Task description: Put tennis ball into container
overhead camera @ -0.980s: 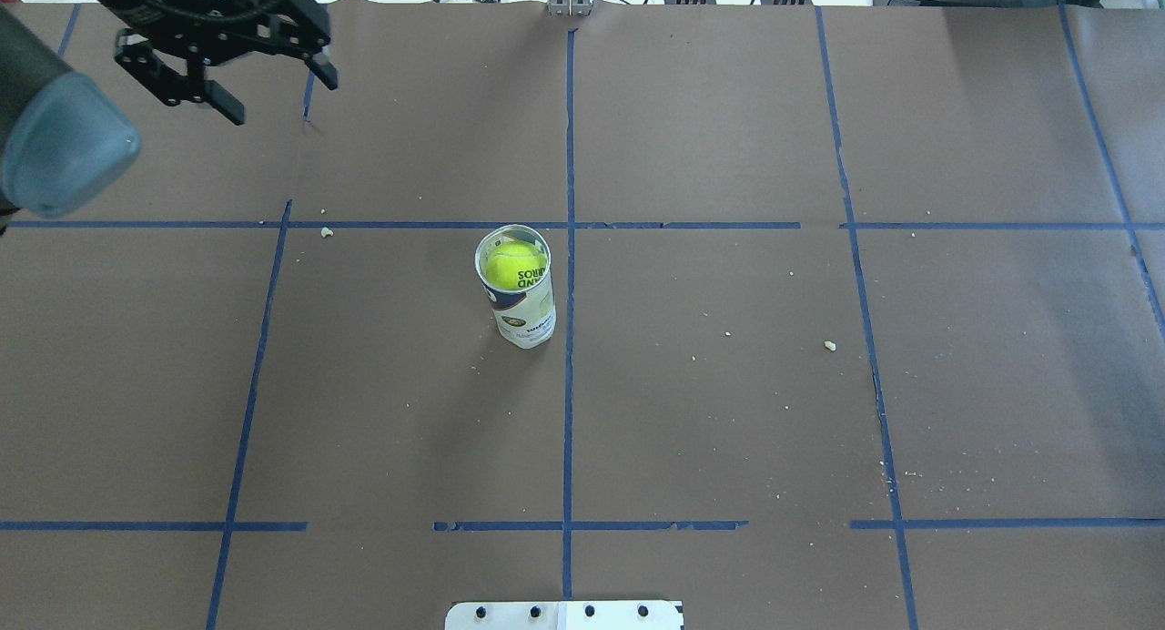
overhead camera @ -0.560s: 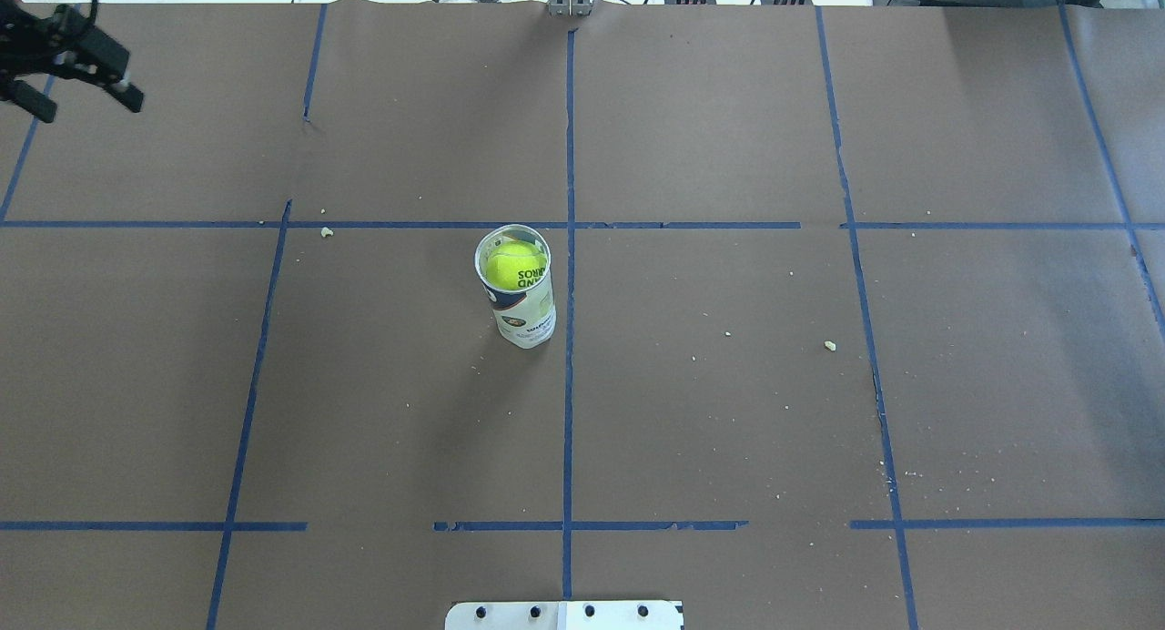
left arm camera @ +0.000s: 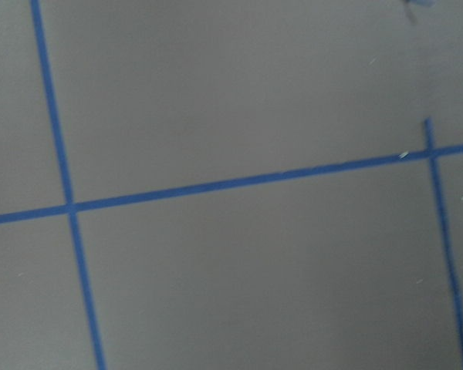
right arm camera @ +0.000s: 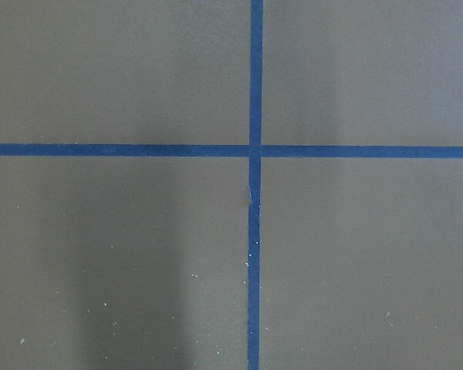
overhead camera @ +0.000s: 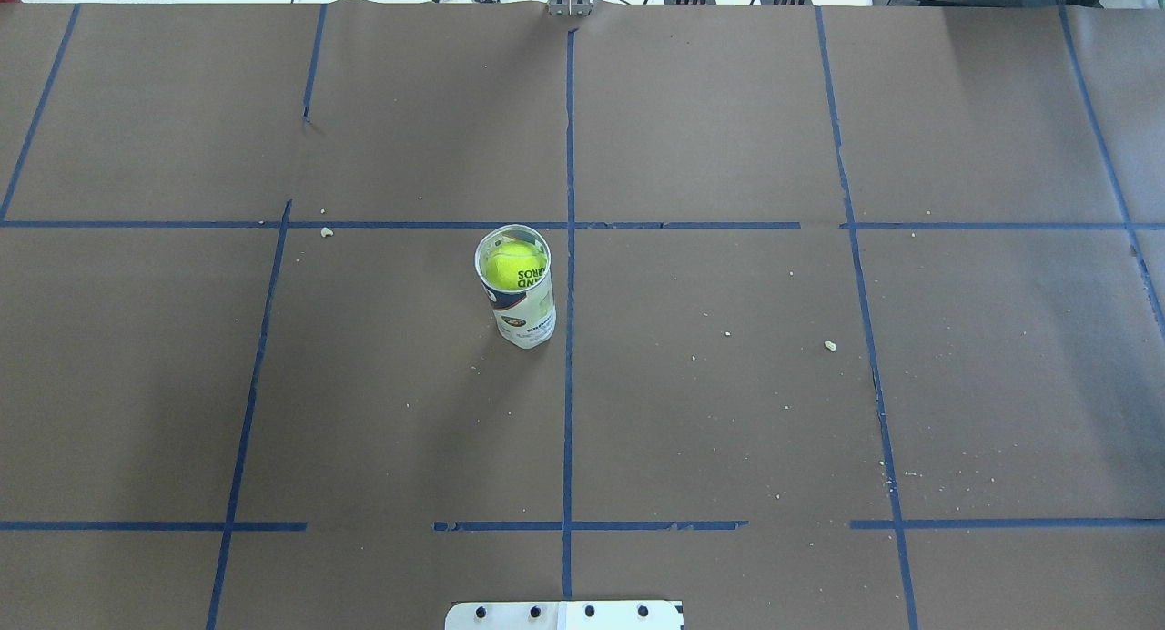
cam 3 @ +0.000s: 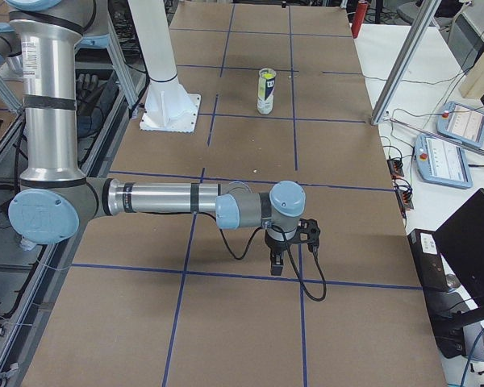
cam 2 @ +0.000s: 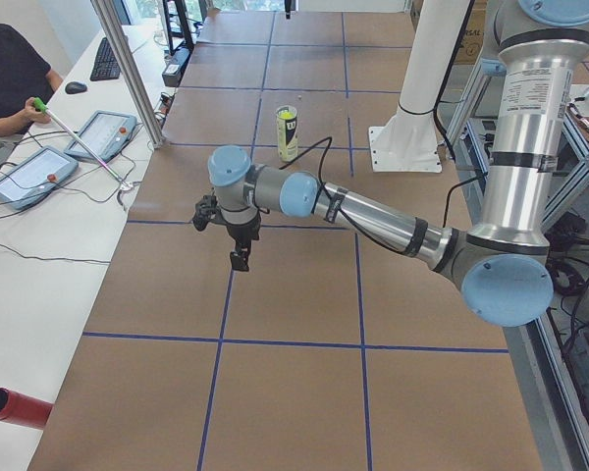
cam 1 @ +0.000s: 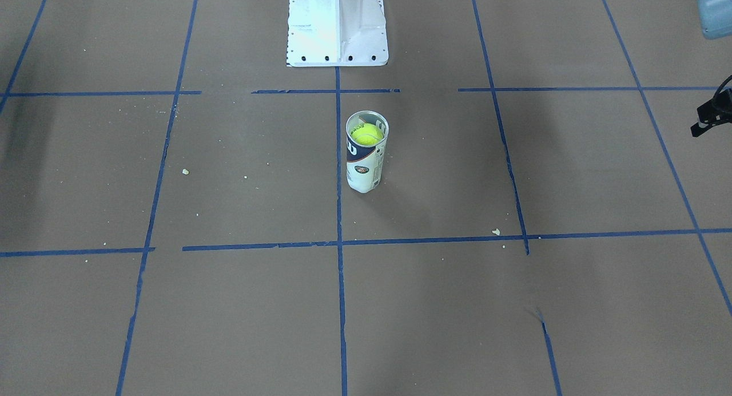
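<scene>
Left end effector (cam 2: 226, 240) withdrawn, tennis ball (overhead camera: 511, 266) inside container (overhead camera: 528, 319)

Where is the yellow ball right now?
In the overhead view, the tennis ball sits inside the upright container near the middle of the table, left of the centre tape line.

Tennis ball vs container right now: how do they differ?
The tennis ball is round, fuzzy, yellow-green; the container is a tall clear tube with a white and navy label. The tennis ball sits inside, near the open top; the container stands upright around it. Shared: nearly the same width.
</scene>
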You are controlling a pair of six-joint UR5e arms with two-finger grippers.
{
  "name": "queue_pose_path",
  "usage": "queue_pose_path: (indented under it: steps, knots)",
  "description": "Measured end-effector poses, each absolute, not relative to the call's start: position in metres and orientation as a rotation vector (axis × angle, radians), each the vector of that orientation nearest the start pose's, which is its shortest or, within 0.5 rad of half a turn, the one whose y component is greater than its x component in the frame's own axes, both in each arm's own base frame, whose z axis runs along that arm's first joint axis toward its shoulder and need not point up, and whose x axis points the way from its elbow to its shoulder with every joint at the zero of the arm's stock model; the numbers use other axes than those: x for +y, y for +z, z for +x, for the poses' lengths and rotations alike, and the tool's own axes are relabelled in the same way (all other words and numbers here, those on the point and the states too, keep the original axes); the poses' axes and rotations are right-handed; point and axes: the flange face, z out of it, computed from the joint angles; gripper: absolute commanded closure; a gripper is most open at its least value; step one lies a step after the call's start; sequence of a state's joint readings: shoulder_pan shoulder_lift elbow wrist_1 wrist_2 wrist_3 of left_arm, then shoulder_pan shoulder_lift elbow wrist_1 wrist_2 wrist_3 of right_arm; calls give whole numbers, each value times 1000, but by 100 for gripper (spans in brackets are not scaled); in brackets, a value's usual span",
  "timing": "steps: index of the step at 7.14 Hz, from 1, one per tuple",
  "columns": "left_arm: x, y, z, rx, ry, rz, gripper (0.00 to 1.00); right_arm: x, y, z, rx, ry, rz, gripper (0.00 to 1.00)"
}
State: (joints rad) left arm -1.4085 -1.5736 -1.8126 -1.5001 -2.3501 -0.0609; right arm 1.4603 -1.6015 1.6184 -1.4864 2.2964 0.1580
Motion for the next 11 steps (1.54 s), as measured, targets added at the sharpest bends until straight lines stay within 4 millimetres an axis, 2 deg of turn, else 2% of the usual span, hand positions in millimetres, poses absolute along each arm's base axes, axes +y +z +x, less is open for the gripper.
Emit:
queue_pose_path:
  steps: [2, 4, 6, 11]
  knots:
    - [-459, 617, -13, 786, 132, 108, 0, -490, 645, 13, -731, 9, -1, 0]
    - [-445, 649, -37, 778, 75, 98, 0, -490, 645, 13, -731, 9, -1, 0]
    - [-442, 662, -59, 765, 12, 86, 0, -490, 645, 13, -731, 9, -1, 0]
    - [-439, 665, -79, 770, -62, 38, 0, -490, 645, 13, -731, 9, -1, 0]
